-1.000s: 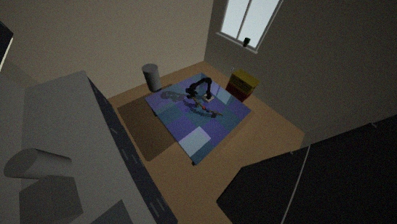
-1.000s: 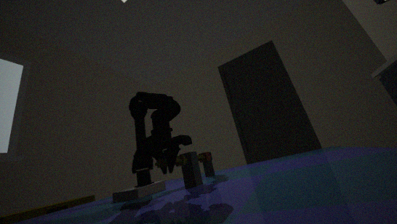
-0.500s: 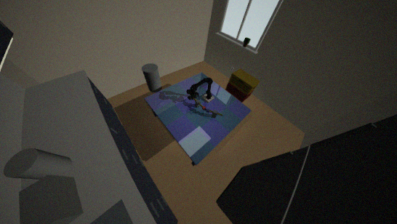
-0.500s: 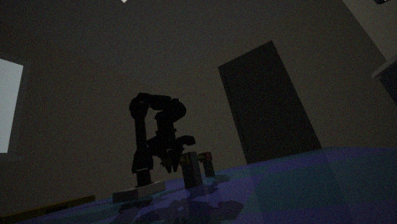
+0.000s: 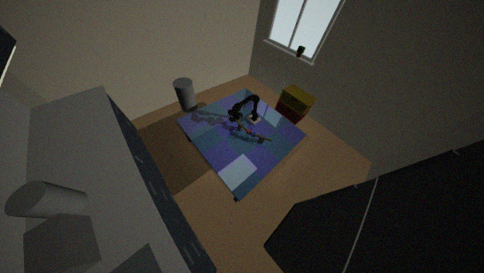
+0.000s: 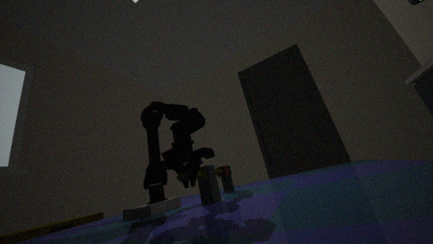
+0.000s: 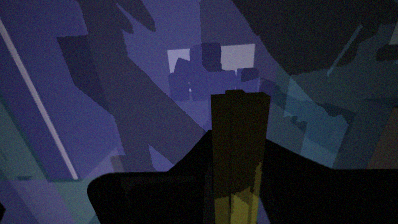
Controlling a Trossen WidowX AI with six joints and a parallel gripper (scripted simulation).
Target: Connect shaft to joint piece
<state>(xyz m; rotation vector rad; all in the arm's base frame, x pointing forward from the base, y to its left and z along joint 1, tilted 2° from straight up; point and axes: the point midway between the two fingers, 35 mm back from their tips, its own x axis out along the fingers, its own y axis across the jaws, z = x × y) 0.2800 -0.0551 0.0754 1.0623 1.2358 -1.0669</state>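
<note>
1. Closest, in the wrist view, the gripper (image 5: 235, 119) (image 6: 189, 180) (image 7: 226, 134) is closed on the yellow shaft (image 5: 240, 126) (image 6: 201, 173) (image 7: 240, 155); its fingers flank the shaft, one on either side.
2. Along from the gripper stands the near block (image 6: 209, 186), upright on the table (image 5: 235, 177) (image 6: 317, 198) (image 7: 160, 25); the shaft runs at its top, toward the joint.
3. Beyond that block sits the red joint (image 5: 248, 131) (image 6: 227, 170), between the yellow shaft and the far block (image 5: 261, 141) (image 6: 227, 184); I cannot tell whether the shaft's end is inside its opening, nor exactly where that opening points.
4. Behind the gripper, the arm (image 5: 255, 104) (image 6: 154, 146) bends up and over from its pale base (image 5: 250, 121) (image 6: 131, 214); its shadow lies across the blue and purple squares.
5. Farther off, past the table's edges, stand a grey cylinder (image 5: 184, 95) and a yellow-topped box (image 5: 298, 95); a small pot (image 5: 300, 50) sits at the window (image 5: 294, 27).
</note>
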